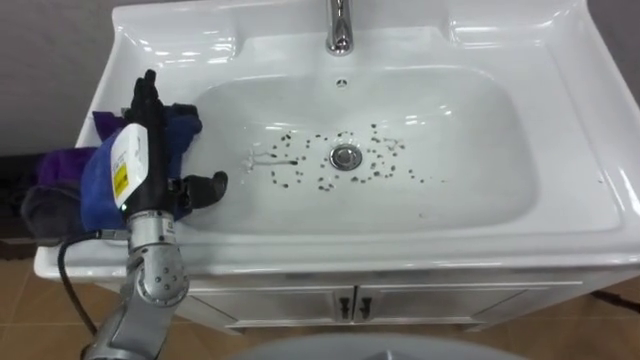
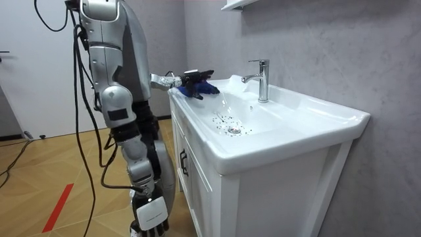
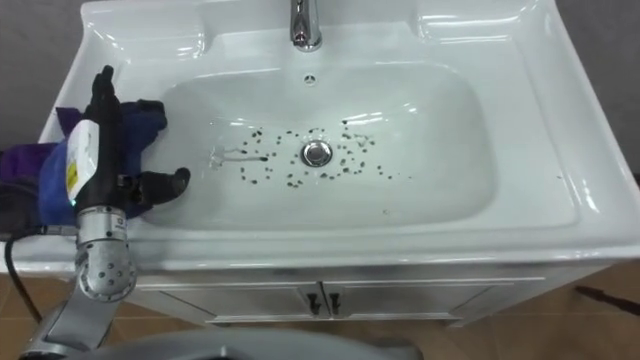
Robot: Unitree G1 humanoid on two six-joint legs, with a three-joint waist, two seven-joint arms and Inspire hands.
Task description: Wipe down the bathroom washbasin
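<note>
Basin (image 1: 480, 140), specks (image 1: 380, 168) round drain (image 1: 345, 155) | L hand (image 1: 143, 160) on cloth (image 1: 182, 128)

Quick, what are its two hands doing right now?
Left hand: open, on the blue cloth.
Right hand: hangs at its side; cannot be told.

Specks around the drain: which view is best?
Left eye view: looking down, the specks spread unblocked around the drain. The right eye view shows much the same. The room view shows them sidelong, as a small dark cluster.

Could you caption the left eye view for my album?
Robot's left hand rests on a blue cloth at the left rim of the basin; dark specks ring the drain.
</note>
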